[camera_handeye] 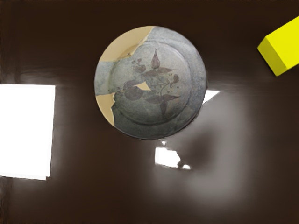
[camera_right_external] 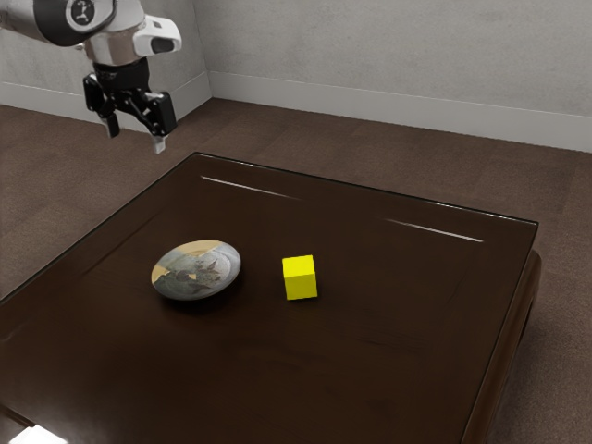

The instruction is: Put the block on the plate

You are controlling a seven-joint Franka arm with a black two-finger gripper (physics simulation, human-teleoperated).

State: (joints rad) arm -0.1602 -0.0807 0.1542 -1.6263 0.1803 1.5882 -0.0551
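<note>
Gripper (camera_right_external: 136, 139) hanging wide & empty; plate (camera_right_external: 197, 270) bare; block (camera_right_external: 300, 277) sitting beside it

Risks, biggest item 1st: the dark table (camera_right_external: 388, 370) is throwing white glare (camera_handeye: 27, 131) into the wrist view, prob. muddling any read of height. The gripper is hovering high, its 2 fingers standing well apart w/ nothing between; if it's dropping too early en route to the block, it's likely clipping the plate's rim & shoving it. The plate is lying nearer the wrist view's centre than the block, so a poor aim is risking the wrong target. The block is resting on the table, apart from the plate, its edges running skewed in the wrist view; w/o a wrist turn, the fingers are maybe pinching corners & spinning it.

Materials, same order: the table is looking like polished brown wood; the gripper is showing matte black w/ pale tips; the round, raised-rim plate is wearing mottled grey, tan patches & a leafy motif, prob. ceramic; the block is showing flat, plain yellow faces, approx. a cube.
</note>
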